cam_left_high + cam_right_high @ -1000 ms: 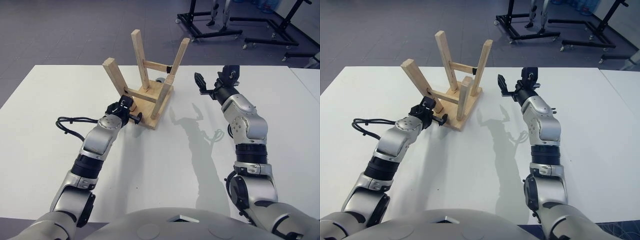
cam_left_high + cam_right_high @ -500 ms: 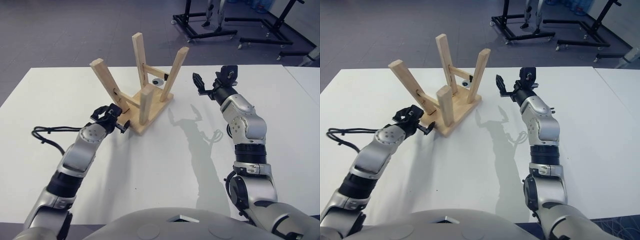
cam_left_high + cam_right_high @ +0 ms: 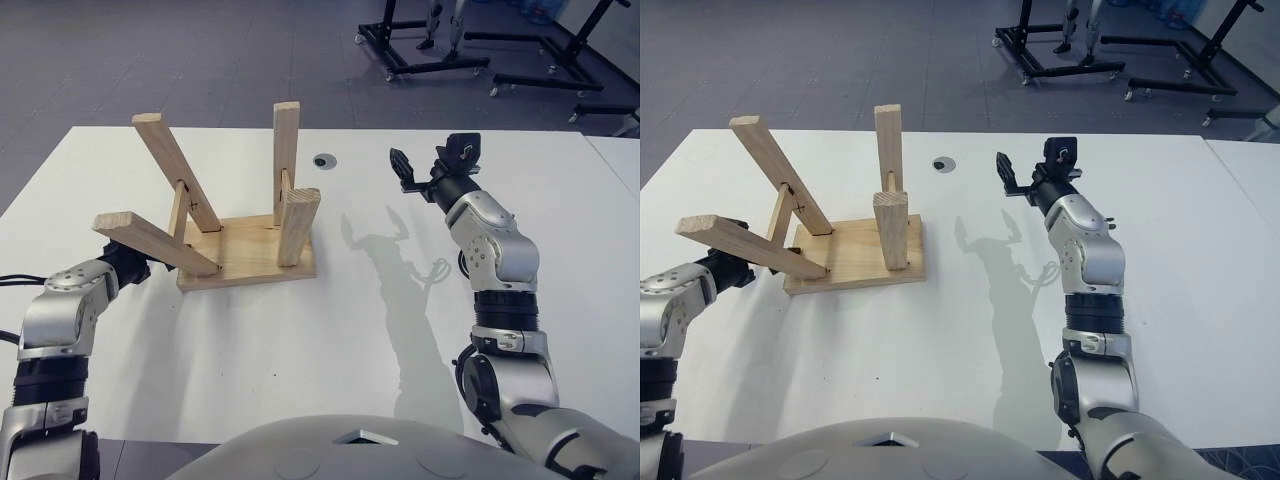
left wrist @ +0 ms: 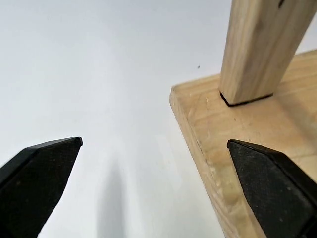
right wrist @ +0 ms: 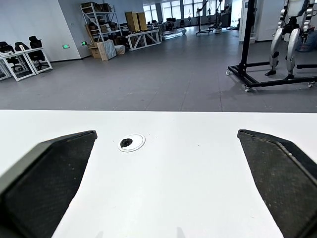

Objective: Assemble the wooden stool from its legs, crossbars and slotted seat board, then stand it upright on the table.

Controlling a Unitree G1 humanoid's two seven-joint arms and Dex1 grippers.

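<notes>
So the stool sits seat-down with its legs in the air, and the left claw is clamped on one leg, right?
Not clamped: the left wrist view shows the left claw open, its fingers apart beside the seat board. The stool does sit seat-down, legs up.

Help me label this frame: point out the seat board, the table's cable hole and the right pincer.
seat board (image 3: 245, 258), left eye view, bare wooden face near its middle.
cable hole (image 3: 321, 160), left eye view, its dark centre.
right pincer (image 3: 430, 158), left eye view, midway across its open gap.
</notes>
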